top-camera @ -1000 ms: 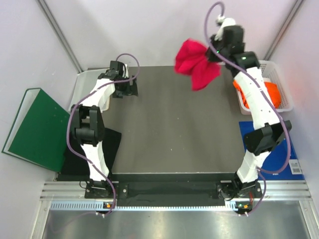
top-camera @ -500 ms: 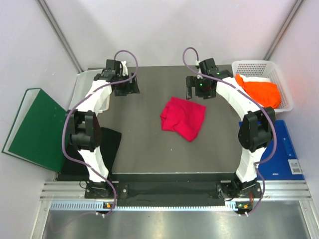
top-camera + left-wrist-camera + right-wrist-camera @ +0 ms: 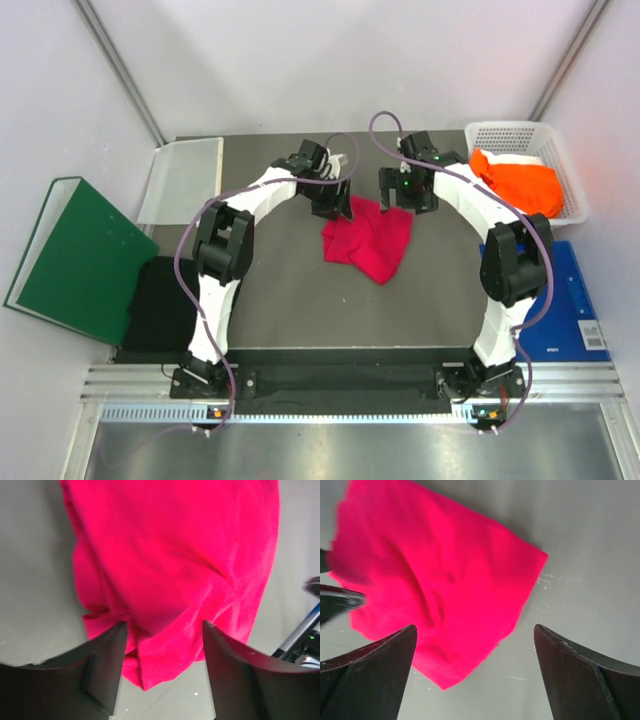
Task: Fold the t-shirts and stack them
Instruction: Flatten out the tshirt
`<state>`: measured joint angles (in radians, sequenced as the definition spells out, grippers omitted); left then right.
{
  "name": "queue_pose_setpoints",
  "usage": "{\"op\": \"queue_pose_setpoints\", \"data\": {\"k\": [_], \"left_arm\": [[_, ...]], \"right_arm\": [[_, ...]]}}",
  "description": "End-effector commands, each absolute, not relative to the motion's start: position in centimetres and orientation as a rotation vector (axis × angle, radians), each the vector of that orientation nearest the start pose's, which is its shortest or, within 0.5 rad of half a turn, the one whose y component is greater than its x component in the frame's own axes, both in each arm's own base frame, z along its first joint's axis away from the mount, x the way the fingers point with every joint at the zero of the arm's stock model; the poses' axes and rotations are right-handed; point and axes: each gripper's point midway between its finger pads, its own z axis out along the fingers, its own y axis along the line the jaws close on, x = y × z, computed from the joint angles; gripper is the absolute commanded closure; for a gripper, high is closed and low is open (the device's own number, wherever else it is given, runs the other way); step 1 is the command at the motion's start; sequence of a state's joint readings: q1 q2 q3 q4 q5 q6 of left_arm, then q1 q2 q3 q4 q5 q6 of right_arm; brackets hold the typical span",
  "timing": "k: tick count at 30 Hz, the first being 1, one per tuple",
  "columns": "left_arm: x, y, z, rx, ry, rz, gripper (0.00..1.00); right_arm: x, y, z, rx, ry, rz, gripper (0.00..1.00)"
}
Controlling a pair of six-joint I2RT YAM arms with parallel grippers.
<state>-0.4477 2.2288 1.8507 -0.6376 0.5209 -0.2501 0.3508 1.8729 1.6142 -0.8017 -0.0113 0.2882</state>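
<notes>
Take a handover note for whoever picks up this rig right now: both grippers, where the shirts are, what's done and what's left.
Left gripper: open, holding nothing, fingers either side of the pink shirt's far left edge.
Right gripper: open, holding nothing, over the shirt's far right corner.
Pink shirt: crumpled on the mat, not folded.
Orange shirt: bunched in the basket, far right.
Black shirt: lying flat at the left, beside the binder. I cannot tell if it is folded.
Done: nothing stacked.
Left: spread and fold the pink, fetch and fold the orange, then stack all three.
</notes>
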Motion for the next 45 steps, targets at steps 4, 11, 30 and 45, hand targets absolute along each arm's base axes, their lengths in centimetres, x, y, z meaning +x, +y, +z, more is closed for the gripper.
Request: {"op": "queue_pose_setpoints", "data": {"k": [4, 11, 30, 45], "left_arm": [[43.3, -33.1, 11.3, 0.473, 2.508, -0.973, 0.88], [45.1, -32.2, 16.6, 0.410, 2.384, -0.867, 1.00], [47.9, -12.9, 47.2, -0.150, 1.595, -0.277, 1.00], [40.6, -38.0, 27.3, 0.487, 2.223, -0.995, 0.01]], "right_arm": [[40.4, 13.9, 14.2, -0.046, 2.588, 0.191, 0.00], [40.0, 12.7, 13.5, -0.018, 2.600, 0.157, 0.00], [40.0, 10.2, 11.3, 0.098, 2.633, 0.155, 0.00], [39.7, 7.5, 11.7, 0.169, 2.614, 0.085, 0.00]]}}
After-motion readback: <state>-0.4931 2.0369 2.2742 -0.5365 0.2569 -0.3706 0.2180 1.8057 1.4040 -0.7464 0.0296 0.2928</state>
